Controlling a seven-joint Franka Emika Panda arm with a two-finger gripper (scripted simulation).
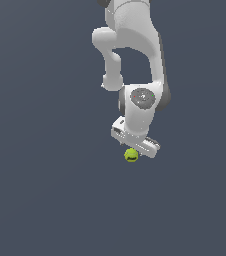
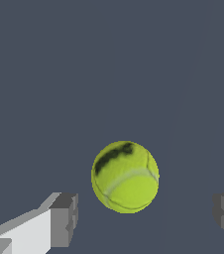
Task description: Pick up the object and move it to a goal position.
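**White gripper poised over a yellow-green ball on a plain slate-grey surface**

Exterior view: the white, jointed robot arm [image 1: 135, 45] reaches down from the top of the frame and ends in a white gripper [image 1: 134, 145] with a broad, box-like body. The small, round yellow-green ball with a dark mark [image 1: 131, 155] shows just below the gripper's lower edge, on the flat dark grey-blue ground [image 1: 40, 190]; whether gripper and ball touch cannot be told from this angle. The ball is much narrower than the gripper body.

Wrist view: the same ball [image 2: 125, 176], with pale curved seams and a black smudge on its upper part, lies between two grey finger pads [image 2: 64, 219]. The jaws stand wide apart, with a clear gap of bare ground on each side of the ball, so neither pad is in contact with it and nothing is held. One finger shows its white link behind the pad; the other is cut off by the frame edge
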